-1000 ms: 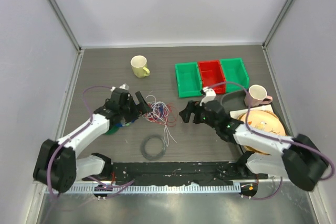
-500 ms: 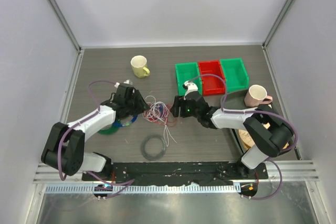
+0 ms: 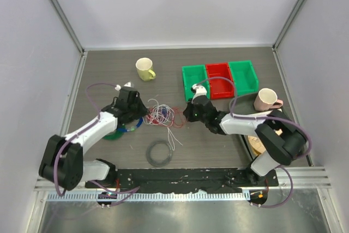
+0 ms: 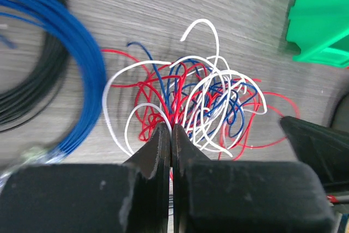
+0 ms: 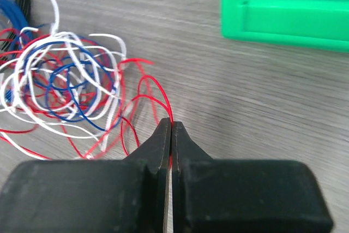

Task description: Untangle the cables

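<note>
The cables [image 3: 162, 114] lie as one tangle of thin white, red and blue wires on the table between my two grippers. My left gripper [image 3: 146, 114] meets the tangle's left side. In the left wrist view it [image 4: 171, 127] is shut, with red and white strands of the cables [image 4: 210, 99] pinched at its tips. My right gripper [image 3: 185, 114] is at the tangle's right side. In the right wrist view it [image 5: 172, 124] is shut on a red loop that runs out of the cables [image 5: 65, 80].
A dark grey coiled ring [image 3: 160, 153] lies near the front. Blue and green rings [image 3: 122, 131] sit under the left arm. Behind are a yellow mug [image 3: 144, 69] and green, red and green bins [image 3: 220, 79]. A pink mug [image 3: 266, 100] and a plate [image 3: 275, 129] are right.
Both grippers have gone from open to shut on strands of the tangle. The right arm reached left to the tangle's right edge; the left gripper settled at its left edge.
</note>
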